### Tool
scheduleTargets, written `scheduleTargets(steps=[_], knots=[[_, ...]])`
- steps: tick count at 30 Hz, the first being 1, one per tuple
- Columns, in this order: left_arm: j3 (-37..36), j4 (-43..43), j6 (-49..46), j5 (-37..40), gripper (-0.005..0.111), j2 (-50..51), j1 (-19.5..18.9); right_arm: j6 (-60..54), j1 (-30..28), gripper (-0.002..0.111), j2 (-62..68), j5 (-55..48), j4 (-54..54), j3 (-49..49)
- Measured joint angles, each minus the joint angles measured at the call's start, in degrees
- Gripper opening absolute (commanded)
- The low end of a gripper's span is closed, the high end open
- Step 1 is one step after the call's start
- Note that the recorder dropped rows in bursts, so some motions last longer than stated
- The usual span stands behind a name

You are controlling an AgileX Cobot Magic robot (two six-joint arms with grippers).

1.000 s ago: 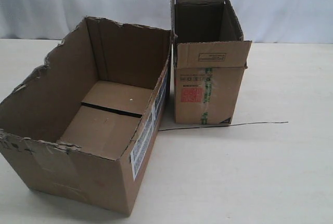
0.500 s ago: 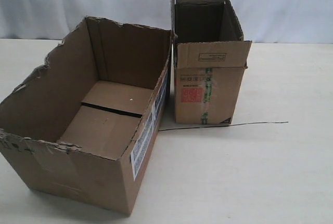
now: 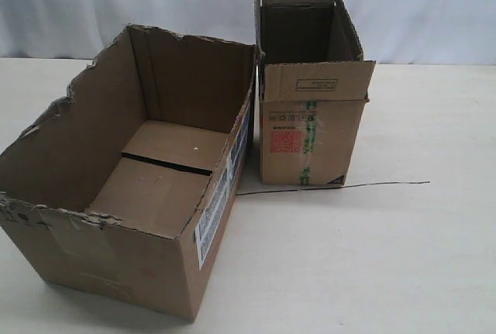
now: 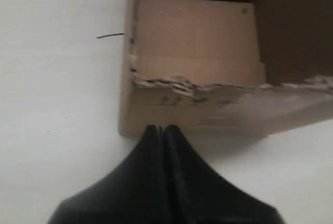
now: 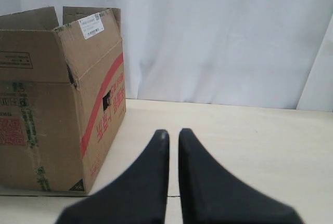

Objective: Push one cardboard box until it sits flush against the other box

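Observation:
The wide cardboard box [image 3: 77, 140] with its ragged torn rim stands at the left, open side up and turned at an angle. The other box [image 3: 310, 125], narrower with upright flaps and a red square label, stands to its right. Their far corners look to be touching or almost so, and a wedge-shaped gap opens toward the front. Neither gripper shows in the exterior view. My left gripper [image 4: 160, 129] is shut, its tips in the air, still short of the cardboard box's [image 4: 197, 68] outer wall near a corner. My right gripper [image 5: 173, 134] has its fingers nearly together with nothing between them, to the side of the other box [image 5: 41, 104].
A thin black line [image 3: 372, 184] runs across the pale table [image 3: 387, 256] from the narrow box's base toward the right. A white curtain [image 3: 426, 8] hangs behind the table.

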State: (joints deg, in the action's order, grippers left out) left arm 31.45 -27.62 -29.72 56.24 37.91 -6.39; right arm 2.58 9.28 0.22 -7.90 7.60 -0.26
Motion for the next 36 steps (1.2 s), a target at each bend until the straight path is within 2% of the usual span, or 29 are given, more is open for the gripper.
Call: scheduleTargets(steps=[7,10,14,20,26,36], knots=[[0.00,-11.13,-8.60,10.44,0.000,-2.33,0.00,0.00,0.00,0.005,0.00,0.00,0.00,0.00],[0.00,-13.63,-11.20,12.36,0.000,-2.33,1.01,0.00,0.00,0.005,0.00,0.00,0.00,0.00],[0.00,-14.13,-11.64,13.46,0.000,-1.29,5.51,0.00,0.00,0.005,0.00,0.00,0.00,0.00],[0.00,-4.52,-2.86,13.52,0.000,2.87,14.35,0.00,0.00,0.005,0.00,0.00,0.00,0.00],[0.00,-2.39,1.90,5.53,0.000,10.78,20.26,0.00,0.00,0.005,0.00,0.00,0.00,0.00],[0.00,-7.40,3.89,-13.24,0.000,25.05,27.11,0.00,0.00,0.005,0.00,0.00,0.00,0.00]])
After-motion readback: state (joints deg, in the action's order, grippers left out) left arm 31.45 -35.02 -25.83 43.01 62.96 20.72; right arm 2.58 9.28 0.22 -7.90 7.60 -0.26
